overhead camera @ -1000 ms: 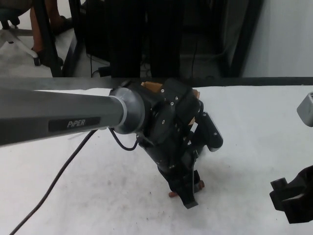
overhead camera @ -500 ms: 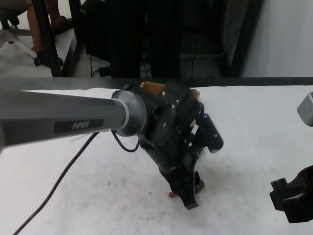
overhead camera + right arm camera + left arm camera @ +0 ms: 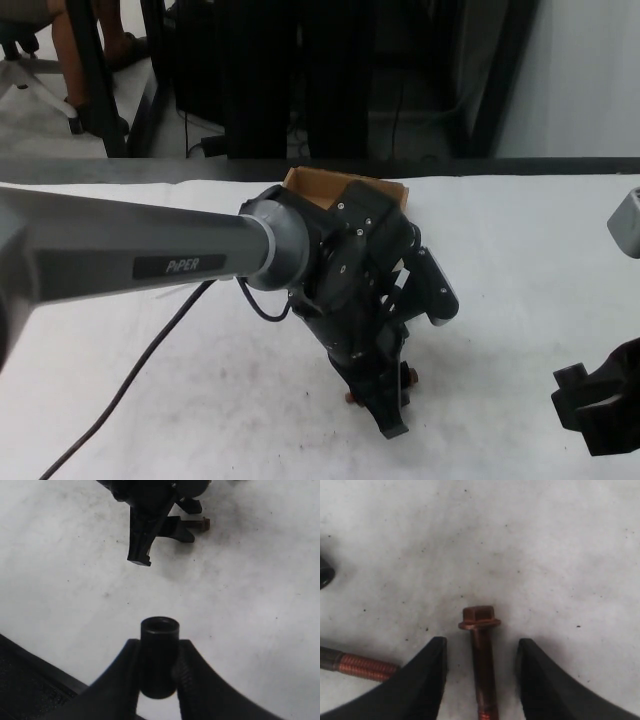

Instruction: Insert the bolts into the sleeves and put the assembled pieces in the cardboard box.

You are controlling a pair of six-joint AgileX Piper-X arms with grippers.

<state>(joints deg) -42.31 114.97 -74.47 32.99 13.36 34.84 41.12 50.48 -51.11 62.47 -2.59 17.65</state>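
- The copper bolt (image 3: 479, 619) lies flat on the bench (image 3: 560, 555), right between the fingers of the left claw (image 3: 481, 652), which are spread wide.
- A second bolt (image 3: 357, 664) lies just beside.
- The right claw (image 3: 159, 652) pinches a black sleeve (image 3: 160, 630).
- The cardboard box (image 3: 345, 188) sits behind the left arm.

Your L arm (image 3: 120, 260) stretches across from the left, wrist pitched down, L gripper (image 3: 481, 649) pointing down w/ jaws apart. Your R gripper (image 3: 160, 652) is angled down, jaws clamped on a sleeve (image 3: 160, 630).
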